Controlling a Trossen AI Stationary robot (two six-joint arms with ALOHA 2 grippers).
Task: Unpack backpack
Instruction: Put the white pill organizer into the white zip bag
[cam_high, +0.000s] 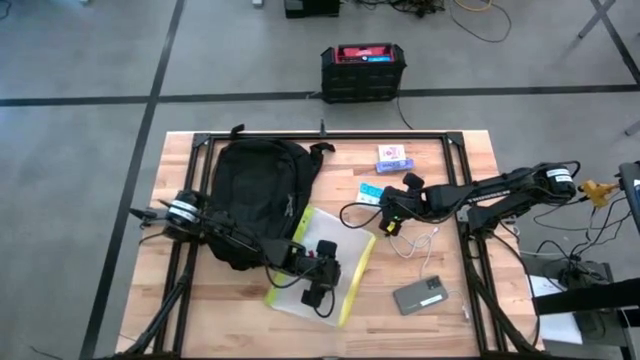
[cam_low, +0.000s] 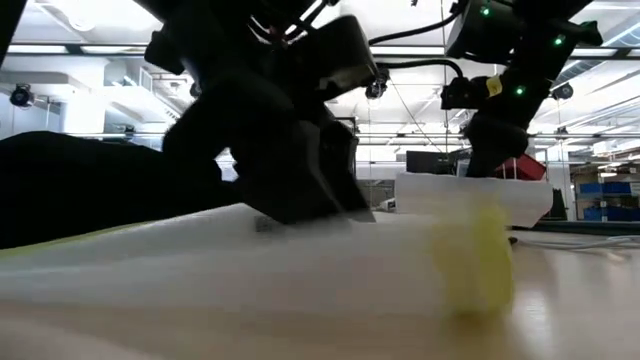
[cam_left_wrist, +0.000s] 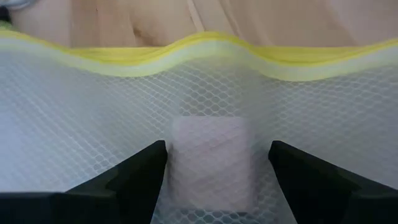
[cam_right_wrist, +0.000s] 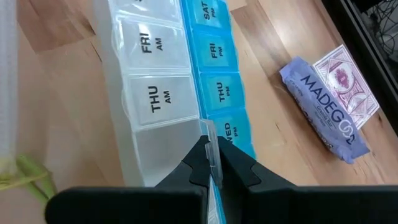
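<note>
With the backpack (cam_high: 258, 200) lying left of centre in the high view, the left gripper (cam_high: 318, 272), fingers apart over the mesh pouch (cam_high: 322, 262), was best withdrawn straight while the right gripper (cam_right_wrist: 211, 163), pinched on the pill organizer (cam_right_wrist: 177, 93), released only once it rested flat.

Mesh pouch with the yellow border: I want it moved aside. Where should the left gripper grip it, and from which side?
Probably the yellow border, from above: the white mesh pouch lies flat on the wooden table, so its face offers little to pinch; the rippled border looks thicker. The left gripper hovers open over it. The right gripper is shut on the clear-and-blue pill box.
</note>
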